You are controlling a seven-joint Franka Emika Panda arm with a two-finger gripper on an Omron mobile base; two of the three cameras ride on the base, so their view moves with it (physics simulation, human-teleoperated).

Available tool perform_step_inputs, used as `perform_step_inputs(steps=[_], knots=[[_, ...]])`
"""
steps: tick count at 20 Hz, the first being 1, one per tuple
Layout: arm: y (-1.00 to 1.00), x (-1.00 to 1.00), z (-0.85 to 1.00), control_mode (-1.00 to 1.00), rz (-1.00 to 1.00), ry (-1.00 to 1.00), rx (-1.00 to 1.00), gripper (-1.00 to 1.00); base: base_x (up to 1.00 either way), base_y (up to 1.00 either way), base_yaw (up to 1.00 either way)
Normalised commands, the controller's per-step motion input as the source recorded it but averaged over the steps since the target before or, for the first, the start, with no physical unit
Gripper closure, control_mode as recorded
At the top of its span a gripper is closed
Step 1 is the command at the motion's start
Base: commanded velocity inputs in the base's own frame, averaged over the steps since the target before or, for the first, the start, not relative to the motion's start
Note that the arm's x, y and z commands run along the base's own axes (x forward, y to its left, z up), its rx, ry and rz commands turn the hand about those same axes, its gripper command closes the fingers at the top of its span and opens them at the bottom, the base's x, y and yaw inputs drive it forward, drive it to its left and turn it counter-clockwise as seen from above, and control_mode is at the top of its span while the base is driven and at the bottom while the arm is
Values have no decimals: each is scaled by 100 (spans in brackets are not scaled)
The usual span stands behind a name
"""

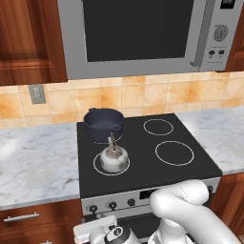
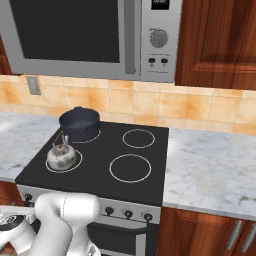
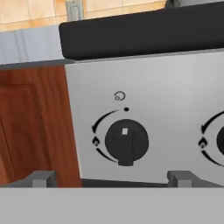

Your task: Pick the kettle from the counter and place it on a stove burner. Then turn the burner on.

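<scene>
The silvery kettle stands upright inside the front-left stove burner ring on the black cooktop. My gripper is down in front of the stove's grey front panel, open. Its fingertips stand wide apart, level with the lower edge of the leftmost black knob, short of touching it. The knob's white mark points up toward a small dot. The white marble counter lies on both sides of the stove.
A dark blue-grey pot sits on the rear-left burner behind the kettle. Two bare rings lie on the right. A second knob is at the right edge. A wood cabinet front borders the panel's left. A microwave hangs above.
</scene>
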Motion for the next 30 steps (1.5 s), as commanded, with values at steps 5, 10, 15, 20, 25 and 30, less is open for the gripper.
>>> perform_step_inputs(steps=[5,10,15,20,25,30], knots=[[0,3,26,-100,-1,-5,0,-100,0,0,0],[0,5,34,-100,-1,-2,0,-100,0,0,0],[0,1,0,-100,0,0,0,-100,0,0,0],[-15,11,-10,-100,0,0,0,-100,0,0,0],[-3,0,0,-100,0,0,0,-100,0,0,0],[0,7,0,-100,0,0,0,-100,0,0,0]])
